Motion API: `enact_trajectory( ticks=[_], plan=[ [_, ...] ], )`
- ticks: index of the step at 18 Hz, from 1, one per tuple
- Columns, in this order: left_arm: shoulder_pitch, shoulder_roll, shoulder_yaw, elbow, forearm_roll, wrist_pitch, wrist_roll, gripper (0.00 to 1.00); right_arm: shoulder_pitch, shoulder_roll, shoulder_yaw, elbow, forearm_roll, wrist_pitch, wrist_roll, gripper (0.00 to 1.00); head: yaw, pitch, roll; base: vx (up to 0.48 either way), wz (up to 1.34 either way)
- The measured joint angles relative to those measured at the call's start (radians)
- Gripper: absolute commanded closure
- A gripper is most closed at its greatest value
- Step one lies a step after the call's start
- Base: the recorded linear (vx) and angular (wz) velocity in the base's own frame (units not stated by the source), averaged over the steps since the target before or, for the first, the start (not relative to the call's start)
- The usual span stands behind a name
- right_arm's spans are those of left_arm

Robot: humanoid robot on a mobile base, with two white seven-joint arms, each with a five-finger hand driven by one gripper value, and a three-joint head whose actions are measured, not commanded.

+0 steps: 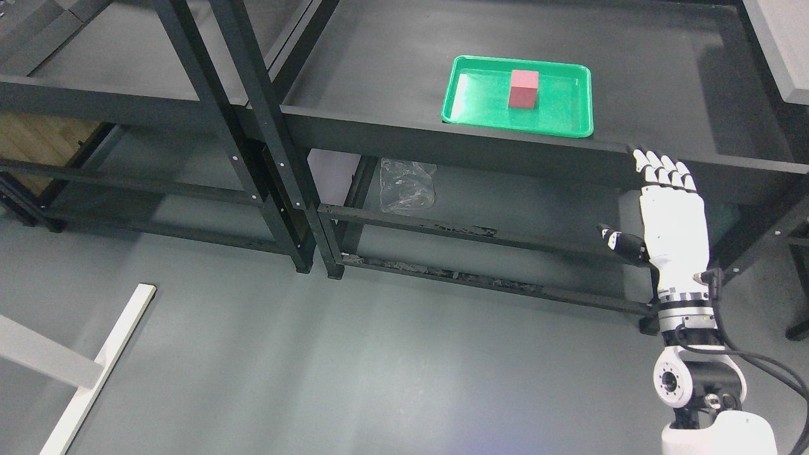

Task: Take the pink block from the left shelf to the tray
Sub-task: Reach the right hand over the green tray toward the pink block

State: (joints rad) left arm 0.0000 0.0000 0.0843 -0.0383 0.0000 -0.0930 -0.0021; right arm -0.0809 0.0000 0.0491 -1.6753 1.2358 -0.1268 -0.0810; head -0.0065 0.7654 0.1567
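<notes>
Pink block [523, 89] is seen upright inside the green tray [480, 110] on the shelf top — placement looks done. Right hand [670, 208] is held flat below the shelf edge, fingers extended, nothing gripped. Left arm isn't seen. Risk now: fingertips sit v. near the shelf rail [442, 136] — a raised arm could clip it and the tray could be jolted.
</notes>
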Motion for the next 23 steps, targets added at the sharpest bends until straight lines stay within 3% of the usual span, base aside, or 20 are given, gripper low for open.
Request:
enact_trajectory(
  ticks=[7,13,23],
  plan=[
    [0.0,0.0,0.0,0.0,0.0,0.0,0.0,0.0,-0.009,0.0,0.009,-0.004,0.127,-0.033,-0.003,0.0,0.0,0.0,0.0,0.246,0.01],
    [0.0,0.0,0.0,0.0,0.0,0.0,0.0,0.0,-0.063,0.0,0.012,0.0,0.067,-0.052,0.017,0.01,0.0,0.0,0.0,0.243,0.0],
    [0.0,0.0,0.0,0.0,0.0,0.0,0.0,0.0,-0.124,0.0,0.065,0.064,-0.071,-0.06,0.179,0.01,0.0,0.0,0.0,0.236,0.0]
  ],
)
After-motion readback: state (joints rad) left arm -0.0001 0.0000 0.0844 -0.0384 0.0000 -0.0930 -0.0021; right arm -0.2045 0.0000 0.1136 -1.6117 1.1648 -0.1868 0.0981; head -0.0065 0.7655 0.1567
